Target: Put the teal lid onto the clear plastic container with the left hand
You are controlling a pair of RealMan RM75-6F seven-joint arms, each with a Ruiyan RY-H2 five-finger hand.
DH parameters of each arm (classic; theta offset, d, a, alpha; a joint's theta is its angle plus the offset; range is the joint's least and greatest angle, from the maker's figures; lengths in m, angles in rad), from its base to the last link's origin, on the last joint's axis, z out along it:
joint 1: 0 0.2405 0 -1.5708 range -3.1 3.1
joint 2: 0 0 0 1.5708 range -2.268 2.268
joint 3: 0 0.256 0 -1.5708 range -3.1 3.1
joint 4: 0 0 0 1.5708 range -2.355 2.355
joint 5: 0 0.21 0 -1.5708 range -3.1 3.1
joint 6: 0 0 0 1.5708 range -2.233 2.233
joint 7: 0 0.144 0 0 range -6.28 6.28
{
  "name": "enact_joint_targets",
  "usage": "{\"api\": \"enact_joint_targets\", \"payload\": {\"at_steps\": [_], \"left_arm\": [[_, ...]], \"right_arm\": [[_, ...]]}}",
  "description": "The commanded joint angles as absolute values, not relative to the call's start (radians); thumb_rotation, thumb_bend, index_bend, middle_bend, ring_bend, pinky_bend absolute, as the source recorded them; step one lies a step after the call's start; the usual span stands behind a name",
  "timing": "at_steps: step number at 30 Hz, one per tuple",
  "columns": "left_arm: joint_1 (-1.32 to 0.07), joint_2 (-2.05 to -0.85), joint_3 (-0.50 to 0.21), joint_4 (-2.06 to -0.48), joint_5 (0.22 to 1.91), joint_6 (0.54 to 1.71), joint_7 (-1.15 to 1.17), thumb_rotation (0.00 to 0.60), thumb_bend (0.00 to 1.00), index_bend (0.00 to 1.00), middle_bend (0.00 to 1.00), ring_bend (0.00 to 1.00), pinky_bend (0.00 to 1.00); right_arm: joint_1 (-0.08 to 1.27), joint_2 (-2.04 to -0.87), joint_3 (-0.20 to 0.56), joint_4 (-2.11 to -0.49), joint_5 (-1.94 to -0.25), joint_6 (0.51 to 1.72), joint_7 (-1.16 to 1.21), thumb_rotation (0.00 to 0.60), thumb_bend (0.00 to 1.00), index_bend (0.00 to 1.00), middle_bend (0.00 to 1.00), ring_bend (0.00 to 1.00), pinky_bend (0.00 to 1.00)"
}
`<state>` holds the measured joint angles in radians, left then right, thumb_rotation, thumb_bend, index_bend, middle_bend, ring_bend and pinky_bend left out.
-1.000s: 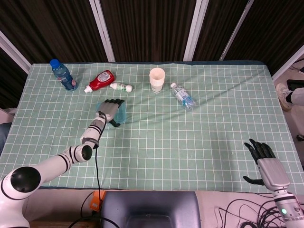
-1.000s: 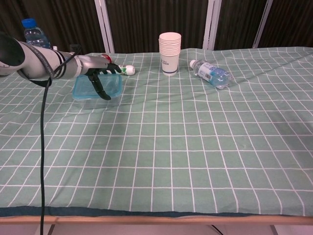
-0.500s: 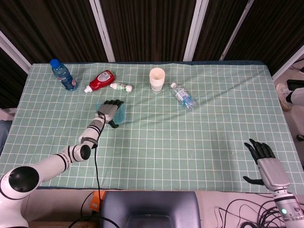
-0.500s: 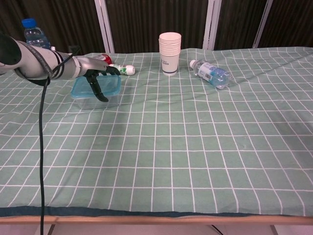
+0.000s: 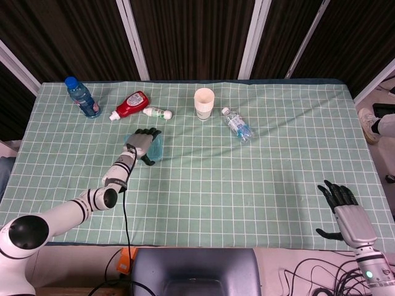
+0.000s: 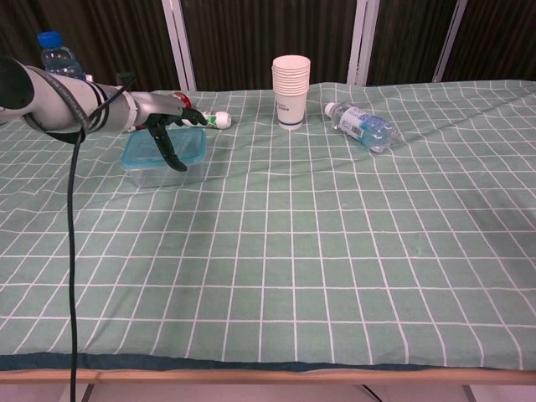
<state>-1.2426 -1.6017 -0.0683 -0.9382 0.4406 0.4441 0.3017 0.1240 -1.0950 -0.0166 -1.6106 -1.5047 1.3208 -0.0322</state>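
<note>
The teal lid (image 5: 157, 148) (image 6: 193, 146) lies flat on the clear plastic container (image 6: 151, 175) at the left middle of the table. My left hand (image 5: 142, 145) (image 6: 164, 131) rests on top of the lid, its dark fingers (image 6: 173, 155) spread and drooping over the lid's front. Nothing is pinched between them. The container's body is mostly hidden under the hand and lid in the head view. My right hand (image 5: 343, 208) hovers open at the near right edge of the table, far from the container, and shows only in the head view.
Behind the container lie a red ketchup bottle (image 5: 131, 103) and a small white bottle (image 5: 158, 113) (image 6: 216, 120). A blue-capped water bottle (image 5: 80, 97) (image 6: 59, 54) stands far left. Stacked paper cups (image 5: 204, 102) (image 6: 291, 79) and a lying water bottle (image 5: 237, 124) (image 6: 362, 126) sit further right.
My left hand has shifted slightly on the lid, dipping and then lifting a little. Lid and container stay in place. The right hand has not moved.
</note>
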Motion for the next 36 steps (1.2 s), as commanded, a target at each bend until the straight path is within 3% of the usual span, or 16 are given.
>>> {"api": "enact_joint_targets", "payload": {"at_steps": [1,7,13,18,28,36], "left_arm": [[-1.242,-1.596,-0.067,-0.951,0.445,0.445,0.3,0.6,0.2,0.0,0.0,0.0,0.0],[-1.227,-1.539,-0.083,-1.074,0.524,0.54,0.298,0.6,0.2,0.0,0.0,0.0,0.0],[-1.163,-1.423,-0.122,-1.321,0.697,0.708,0.266,0.6,0.19,0.0,0.0,0.0,0.0],[-1.088,-1.365,-0.098,-1.467,0.827,0.804,0.254,0.6,0.2,0.0,0.0,0.0,0.0],[-1.043,-1.472,-0.076,-1.341,0.849,0.781,0.26,0.6,0.21,0.0,0.04,0.0,0.0],[-1.035,-1.487,-0.07,-1.314,0.834,0.751,0.303,0.6,0.21,0.0,0.12,0.05,0.0]], "right_arm": [[0.124,-1.095,-0.017,-1.611,-1.505,1.321,-0.034,0.6,0.13,0.0,0.0,0.0,0.0],[0.126,-1.096,-0.02,-1.612,-1.512,1.32,-0.038,0.6,0.13,0.0,0.0,0.0,0.0],[0.128,-1.101,-0.023,-1.614,-1.516,1.315,-0.052,0.6,0.13,0.0,0.0,0.0,0.0],[0.127,-1.104,-0.024,-1.616,-1.518,1.318,-0.058,0.6,0.13,0.0,0.0,0.0,0.0],[0.135,-1.111,-0.027,-1.621,-1.523,1.306,-0.072,0.6,0.13,0.0,0.0,0.0,0.0],[0.133,-1.107,-0.028,-1.619,-1.524,1.31,-0.063,0.6,0.13,0.0,0.0,0.0,0.0]]}}
